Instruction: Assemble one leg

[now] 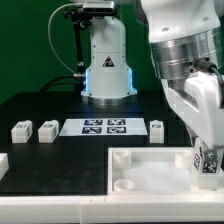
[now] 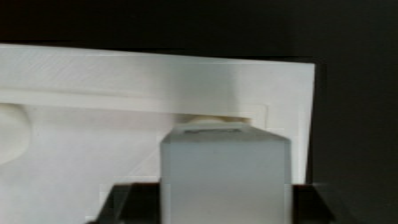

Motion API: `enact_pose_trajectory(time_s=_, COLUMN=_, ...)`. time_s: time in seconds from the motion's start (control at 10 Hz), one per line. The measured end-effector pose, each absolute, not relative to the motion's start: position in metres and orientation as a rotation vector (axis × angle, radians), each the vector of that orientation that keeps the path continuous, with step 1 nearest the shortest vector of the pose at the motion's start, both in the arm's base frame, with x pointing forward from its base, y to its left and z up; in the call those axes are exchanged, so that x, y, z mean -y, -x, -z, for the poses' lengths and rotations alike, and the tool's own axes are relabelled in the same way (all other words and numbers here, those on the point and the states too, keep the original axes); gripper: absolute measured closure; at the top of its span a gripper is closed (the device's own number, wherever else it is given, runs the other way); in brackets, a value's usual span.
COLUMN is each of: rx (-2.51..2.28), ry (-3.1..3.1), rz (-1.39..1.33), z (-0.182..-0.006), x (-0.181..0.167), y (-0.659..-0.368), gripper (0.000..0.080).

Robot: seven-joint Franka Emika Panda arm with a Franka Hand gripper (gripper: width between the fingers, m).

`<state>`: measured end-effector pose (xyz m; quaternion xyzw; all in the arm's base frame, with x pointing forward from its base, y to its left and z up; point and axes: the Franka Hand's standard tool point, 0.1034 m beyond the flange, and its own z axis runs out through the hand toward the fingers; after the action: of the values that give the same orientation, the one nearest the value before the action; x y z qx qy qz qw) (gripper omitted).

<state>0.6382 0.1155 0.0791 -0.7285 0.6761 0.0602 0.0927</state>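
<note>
- The black flat table [image 1: 30, 105] carries everything. The white robot base [image 1: 105, 60] stands at 12 o'clock of the exterior view.
- The white and grey robot arm [image 1: 180, 40] enters from 1 o'clock and reaches down to about 4 o'clock.
- The large white square plastic tray with round corner sockets [image 1: 165, 172] lies from 6 o'clock to 4 o'clock. In the wrist view it [image 2: 107, 90] fills the background as a pale slab.
- The thin flat white marker board [image 1: 105, 127] with four black tags lies at the centre, beyond the tray.
- The pincer [image 1: 203, 150] hangs over the tray's near right corner at 4 o'clock. Its dark fingers [image 2: 128, 205] are closed against the two sides of a block.
- That block is the small white plastic block-shaped leg [image 1: 209, 162], upright, with its black-and-white tag showing in the exterior view. In the wrist view the leg [image 2: 226, 165] ends in a small round nub towards the tray. I cannot tell whether it touches the tray.
- Three loose white blocks of the same kind stand apart on the table. Two [image 1: 20, 131] [image 1: 45, 130] are at 9 o'clock of the marker board and one [image 1: 157, 130] is at 3 o'clock of it.
</note>
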Motion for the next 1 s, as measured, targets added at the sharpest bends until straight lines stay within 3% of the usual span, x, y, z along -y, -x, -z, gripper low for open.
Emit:
enact_pose_trajectory(time_s=0.1, rx=-1.916, ry=2.239, rz=-0.167, z=-0.0788, x=-0.1160, y=-0.6379, gripper=0.0502)
enact_pose_trajectory(time_s=0.2, rx=-1.744, ry=2.361, rz=-0.129, z=-0.0776, x=-0.1171, y=-0.6382, gripper=0.0282)
enact_pose_trajectory(time_s=0.3, rx=-1.478, ry=2.537, rz=-0.093, z=-0.0777, x=-0.1173, y=-0.6390, gripper=0.0282)
enact_pose_trajectory(time_s=0.4, rx=-1.151, ry=2.704, rz=-0.045, z=-0.0783, x=-0.1191, y=-0.6416, gripper=0.0179)
enact_pose_trajectory(time_s=0.7, rx=-0.735, ry=2.845, rz=0.000, z=-0.0775, x=-0.1167, y=-0.6417, gripper=0.0151)
enact_pose_trajectory(time_s=0.8, rx=-0.188, ry=3.004, rz=0.017, z=-0.0731, x=-0.1106, y=-0.6417, gripper=0.0150)
enact_pose_trajectory(time_s=1.0, rx=0.065, ry=3.043, rz=0.051, z=-0.0743, x=-0.1173, y=-0.6439, gripper=0.0150)
